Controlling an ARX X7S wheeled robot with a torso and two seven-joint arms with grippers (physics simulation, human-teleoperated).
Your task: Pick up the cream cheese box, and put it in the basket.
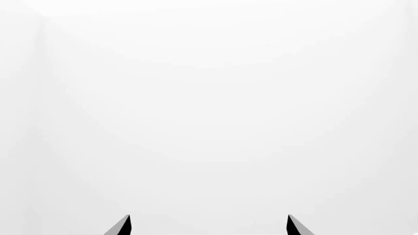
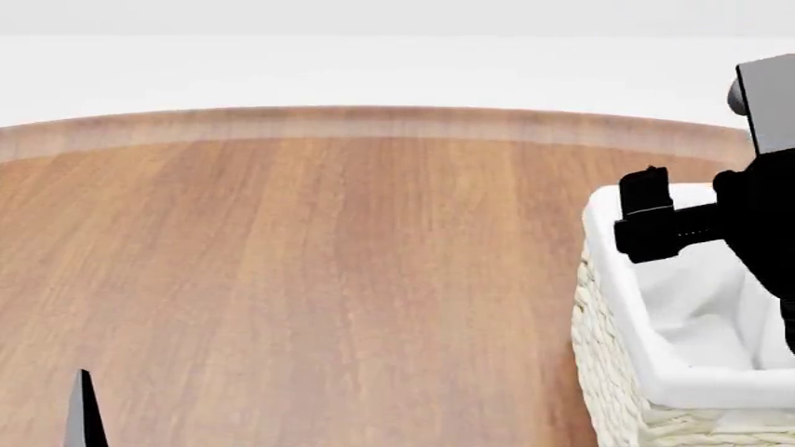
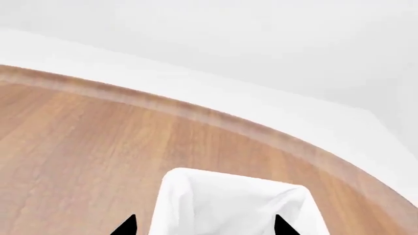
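Note:
The basket (image 2: 612, 368), cream wicker with a white cloth liner, stands at the right edge of the wooden table in the head view. The cream cheese box shows in no view. My right gripper (image 2: 649, 216) hovers over the basket's far left corner. In the right wrist view it (image 3: 203, 226) is open with nothing between its tips, and the white liner (image 3: 228, 200) lies below it. My left gripper (image 1: 209, 226) is open and empty, facing only blank white. One of its fingertips (image 2: 84, 410) shows at the bottom left of the head view.
The wooden table (image 2: 311, 261) has a rounded far edge (image 2: 372, 121) with white floor beyond it. The right arm's grey and black links (image 2: 764, 140) hang over the basket at the far right.

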